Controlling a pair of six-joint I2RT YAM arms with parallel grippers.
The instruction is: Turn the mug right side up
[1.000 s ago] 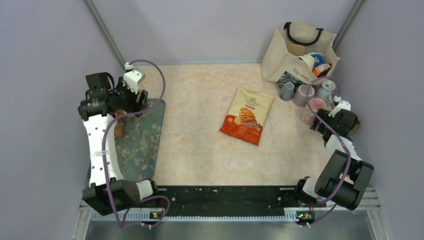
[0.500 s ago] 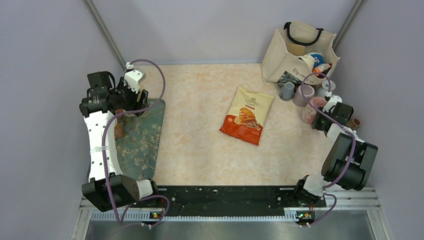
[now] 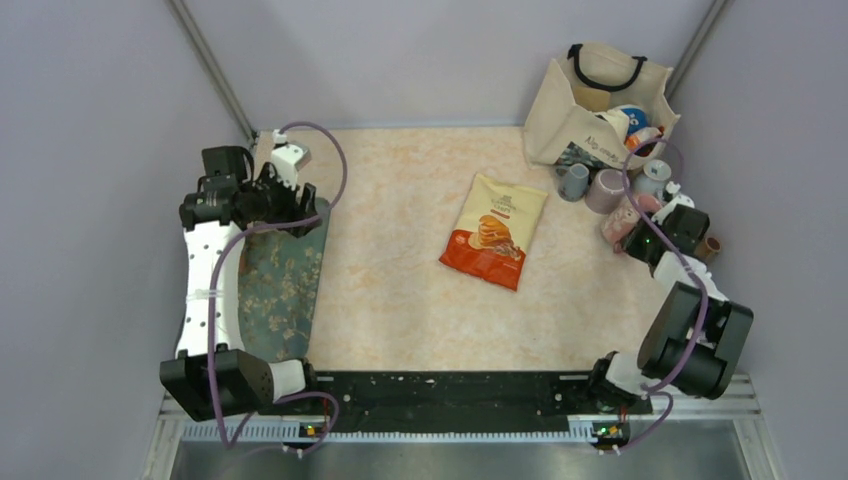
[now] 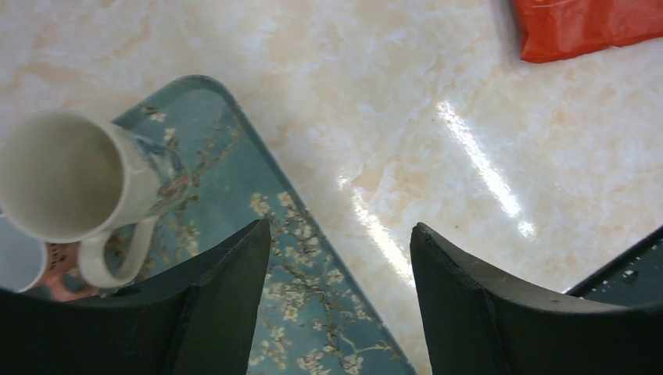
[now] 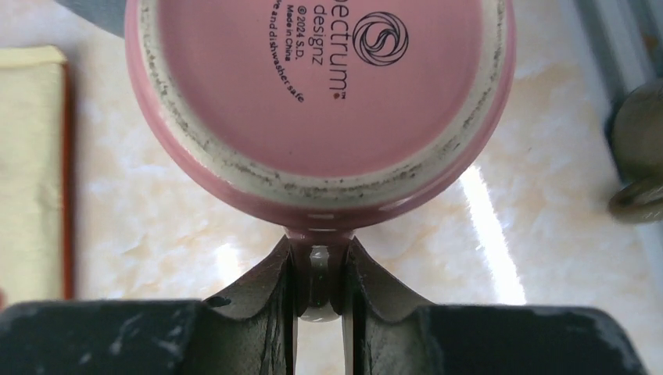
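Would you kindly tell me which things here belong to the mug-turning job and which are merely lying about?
Job: upside-down pink mug, handle pinched by the right tool.
Lying about: snack bag, tote bag, floral tray, white mug, lilac mug, grey mug.

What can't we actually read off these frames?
- Right wrist: pink mug shows only its base; mouth hidden behind it, top cut by the frame.
- Top: right claw pinch on the handle, hidden under the wrist.
- Left wrist: object beside the white mug, cut off by the left edge.
- Top: tote bag contents, too small.
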